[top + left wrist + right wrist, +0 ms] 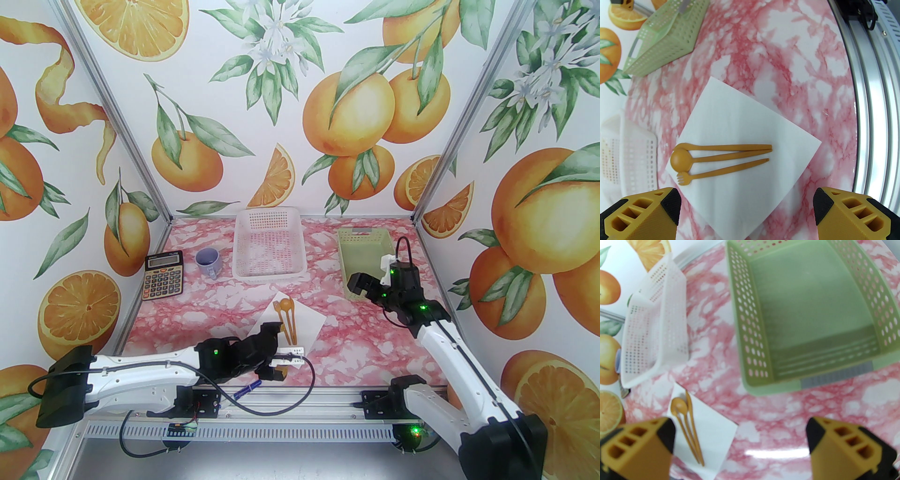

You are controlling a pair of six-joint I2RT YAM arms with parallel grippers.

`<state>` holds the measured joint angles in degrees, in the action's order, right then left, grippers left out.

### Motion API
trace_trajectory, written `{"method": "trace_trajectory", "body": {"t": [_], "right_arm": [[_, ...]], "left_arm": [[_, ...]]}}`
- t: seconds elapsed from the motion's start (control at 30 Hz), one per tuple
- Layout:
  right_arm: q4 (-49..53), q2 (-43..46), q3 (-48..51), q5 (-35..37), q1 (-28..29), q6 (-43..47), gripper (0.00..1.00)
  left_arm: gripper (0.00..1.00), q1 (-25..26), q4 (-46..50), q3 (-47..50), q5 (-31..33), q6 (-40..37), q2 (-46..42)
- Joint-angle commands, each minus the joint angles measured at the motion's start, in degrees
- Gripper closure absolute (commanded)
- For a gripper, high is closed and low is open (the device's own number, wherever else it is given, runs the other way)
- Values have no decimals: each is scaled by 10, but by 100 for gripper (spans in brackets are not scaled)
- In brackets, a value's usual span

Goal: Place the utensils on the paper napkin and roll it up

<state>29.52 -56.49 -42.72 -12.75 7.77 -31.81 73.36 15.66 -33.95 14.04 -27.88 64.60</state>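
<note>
The white paper napkin [307, 323] lies as a diamond on the pink marbled table near the front centre. On it rest the orange-brown utensils [286, 318]: a spoon [680, 160], a fork [721, 172] and a third slim piece [726, 147], side by side with their handles nearly meeting. My left gripper [276, 351] hovers open over the napkin [740, 117] at its near corner, with nothing between its fingers [670, 206]. My right gripper [361, 286] is open and empty, raised by the green basket's near end. From there the napkin [712, 429] and utensils [690, 432] lie to its lower left.
A white perforated basket [269, 276] stands at the back centre and a green basket [347, 253] at the back right. A calculator [163, 281] and a lilac mug [207, 262] sit at the back left. A blue pen [246, 389] lies at the table's front edge.
</note>
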Motion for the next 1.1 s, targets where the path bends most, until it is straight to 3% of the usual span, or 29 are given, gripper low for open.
{"method": "trace_trajectory", "body": {"t": [0.0, 1.07], "right_arm": [[-16, 10, 8, -10, -6, 10, 0], [-11, 24, 29, 1, -14, 19, 0]], "left_arm": [[1, 7, 6, -31, 7, -19, 23], [0, 14, 77, -97, 11, -76, 148]]}}
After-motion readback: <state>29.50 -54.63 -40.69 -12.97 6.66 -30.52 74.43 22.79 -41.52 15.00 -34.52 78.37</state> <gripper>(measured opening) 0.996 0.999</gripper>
